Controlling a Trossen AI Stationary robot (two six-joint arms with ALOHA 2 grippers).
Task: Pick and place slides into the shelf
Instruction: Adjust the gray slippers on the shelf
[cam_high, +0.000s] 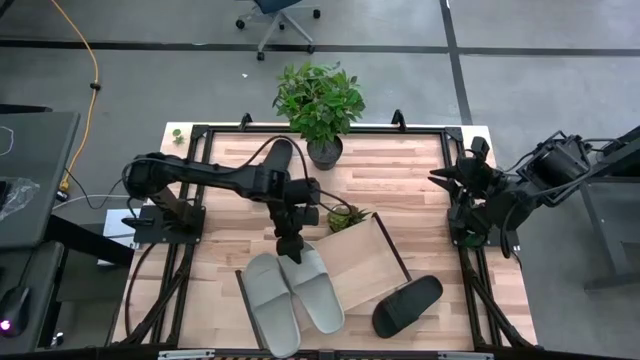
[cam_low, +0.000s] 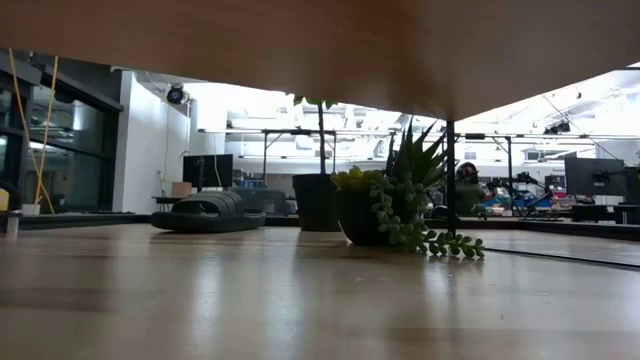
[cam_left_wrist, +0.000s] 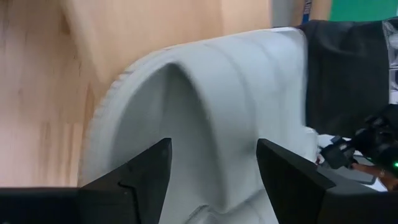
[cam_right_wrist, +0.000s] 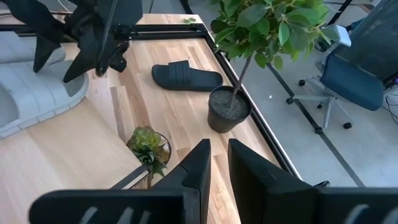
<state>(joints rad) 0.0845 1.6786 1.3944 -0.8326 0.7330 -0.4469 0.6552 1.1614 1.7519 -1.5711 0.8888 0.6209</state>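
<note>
A: Left gripper is over the toe end of the two grey slides, which lie side by side on the shelf, heels toward the worktop's near edge. Jaws are spread, nothing held; the left wrist view shows a grey strap between the fingers.

B: Risks?

A: The grey pair sits partly over the shelf's near-left edge. If the jaws drag on the strap while lifting away, I'd expect a slide to skew or tip off the rim. The small succulent pot is just beside the shelf's far corner; an arm swing could knock it.

B: Black ones?

A: One black slide is at the shelf's right edge, seemingly half off it. Another black slide lies on the worktop in the right wrist view, past the tall potted plant. Right gripper is parked at the right edge, jaws nearly shut, empty.
</note>
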